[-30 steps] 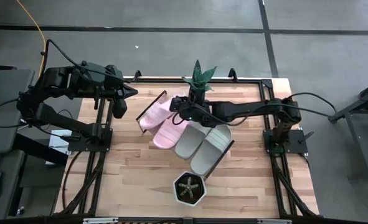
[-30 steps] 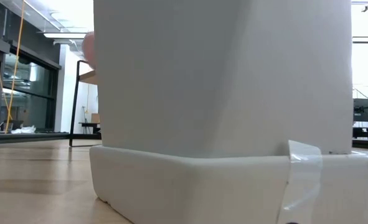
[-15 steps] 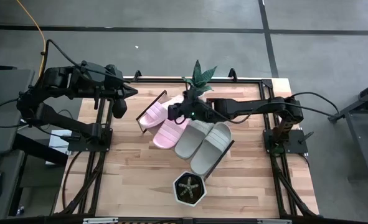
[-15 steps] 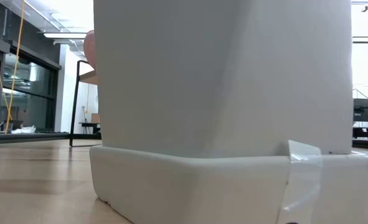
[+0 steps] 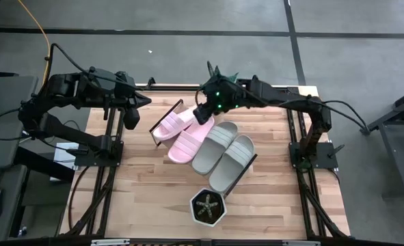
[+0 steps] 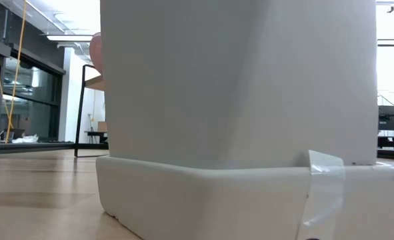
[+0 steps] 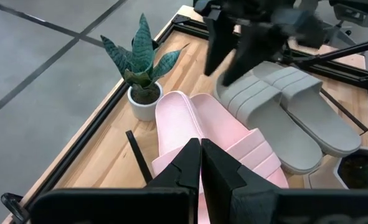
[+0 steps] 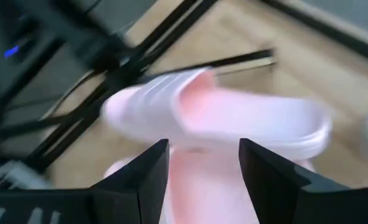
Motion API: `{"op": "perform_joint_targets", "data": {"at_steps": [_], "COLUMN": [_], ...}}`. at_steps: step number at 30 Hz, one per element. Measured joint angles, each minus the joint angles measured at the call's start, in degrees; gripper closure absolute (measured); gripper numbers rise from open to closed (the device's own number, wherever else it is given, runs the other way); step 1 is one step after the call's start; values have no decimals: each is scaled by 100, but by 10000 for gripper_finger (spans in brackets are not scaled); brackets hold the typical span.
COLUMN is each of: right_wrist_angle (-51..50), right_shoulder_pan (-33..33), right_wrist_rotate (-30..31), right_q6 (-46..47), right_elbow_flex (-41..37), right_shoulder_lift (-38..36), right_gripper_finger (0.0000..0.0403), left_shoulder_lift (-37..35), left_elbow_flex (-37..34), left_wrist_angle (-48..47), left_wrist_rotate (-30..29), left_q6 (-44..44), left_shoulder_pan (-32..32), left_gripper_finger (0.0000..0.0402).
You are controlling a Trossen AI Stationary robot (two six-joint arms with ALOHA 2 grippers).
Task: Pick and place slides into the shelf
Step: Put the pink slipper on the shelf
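Four slides are lying in a diagonal row on the shelf (image 5: 162,120), a light board with thin black end frames sitting on the middle of the wooden table (image 5: 140,191). The two pink slides (image 5: 181,133) are lying side by side at the far-left end of the row, and the two grey slides (image 5: 223,156) are lying just beside them toward the near-right end. The far-left pink slide is tilted, its heel end overlapping the other pink one, and the other three are resting flat with the soles down.

The right gripper (image 5: 205,113) is hanging above the far end of the pink pair, close to a small potted plant (image 7: 140,68) at the table's far edge. Its fingers (image 8: 147,180) are standing well apart with nothing between them, and the wrist view is looking down past them onto the pink slides below.

The left gripper (image 5: 130,117) is waiting over the table's left edge, its fingers (image 7: 187,165) pressed together and holding nothing, pointing toward the pink slides.

A white hexagonal pot (image 5: 208,208) with a spiky plant is standing at the near edge of the table and is filling most of the low view.
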Motion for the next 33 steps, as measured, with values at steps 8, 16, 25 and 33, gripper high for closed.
{"op": "perform_joint_targets", "data": {"at_steps": [8, 16, 25, 33], "right_wrist_angle": [-256, -1191, -1380, -841], "right_shoulder_pan": [-208, -129, -32, 26], "right_wrist_rotate": [-1905, -1961, -1455, -1574], "right_q6": [-311, -836, -921, -878], "right_elbow_flex": [47, 39, 38, 39], "right_shoulder_lift": [86, 338, 317, 502], "right_gripper_finger": [220, 220, 220, 220], "left_shoulder_lift": [17, 15, 15, 15], "left_elbow_flex": [0, 0, 0, 0], "left_wrist_angle": [4, 7, 4, 2], "left_wrist_rotate": [0, -4, -4, -17], "left_q6": [-269, -452, -461, -457], "left_shoulder_pan": [0, 0, 0, 0], "left_gripper_finger": [399, 399, 399, 399]}}
